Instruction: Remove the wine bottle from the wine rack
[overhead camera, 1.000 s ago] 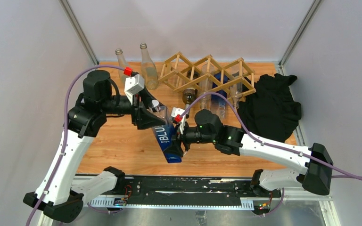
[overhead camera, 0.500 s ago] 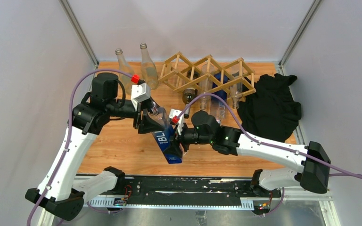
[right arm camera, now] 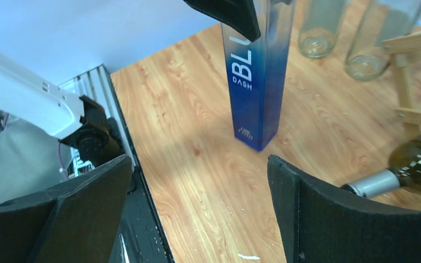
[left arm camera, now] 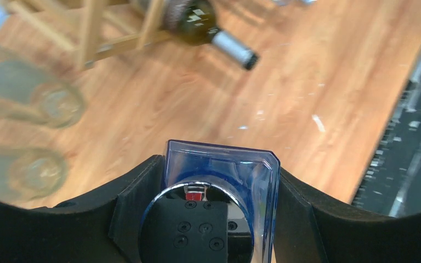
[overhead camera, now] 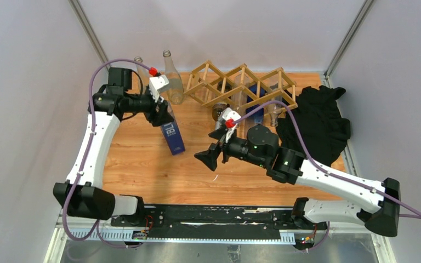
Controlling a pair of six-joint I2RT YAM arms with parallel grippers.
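Blue square bottle [overhead camera: 172,136] is held left of the wine rack [overhead camera: 226,83], left gripper [overhead camera: 161,114] pinching its top; the top and right wrist views are showing its lower end over the wooden table [overhead camera: 142,164]; right gripper [overhead camera: 212,147] is hanging spread before the rack; a green bottle [overhead camera: 218,113] is lying inside it.

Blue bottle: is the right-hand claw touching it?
Apart. The top view shows a clear gap between the open right gripper and the blue bottle.

walls [overhead camera: 27,82]: pale grey panels | table [overhead camera: 142,170]: light wood | posts [overhead camera: 90,35]: metal, at back corners
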